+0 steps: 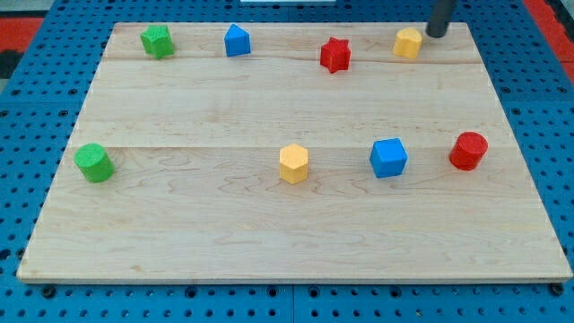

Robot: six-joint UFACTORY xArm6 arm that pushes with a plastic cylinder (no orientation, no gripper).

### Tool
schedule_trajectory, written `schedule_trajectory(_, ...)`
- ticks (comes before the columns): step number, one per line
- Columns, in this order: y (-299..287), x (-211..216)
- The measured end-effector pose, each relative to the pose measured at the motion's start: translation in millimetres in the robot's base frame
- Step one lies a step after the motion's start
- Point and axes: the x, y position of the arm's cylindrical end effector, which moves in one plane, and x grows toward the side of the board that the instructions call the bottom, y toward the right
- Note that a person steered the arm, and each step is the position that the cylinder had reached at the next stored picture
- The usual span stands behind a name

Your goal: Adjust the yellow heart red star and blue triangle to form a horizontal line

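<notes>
- My tip [437,34] sits at the view's top right, just right of the yellow heart [408,42], close beside it; whether it touches is unclear. It's a bare rod, with nothing to open or close.
- Along the top of the wooden board [287,233]: green block [157,41], blue triangle [237,40], then the red star [335,55], slightly lower than its neighbours, then the heart.
- Lower row, left to right: green cylinder [93,162], yellow hexagon [293,164], blue cube [388,158], red cylinder [468,151].
- Both rows sit well apart.
</notes>
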Motion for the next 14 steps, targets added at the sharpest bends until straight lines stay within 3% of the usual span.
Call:
schedule_trajectory(2, -10, 19)
schedule_trajectory(5, 21, 111)
schedule_trajectory(6, -3, 117)
schedule_trajectory(7, -101, 117)
schedule_trajectory(8, -121, 115)
schedule_trajectory(12, -121, 58)
schedule_trajectory(13, -98, 32)
schedule_trajectory(14, -126, 16)
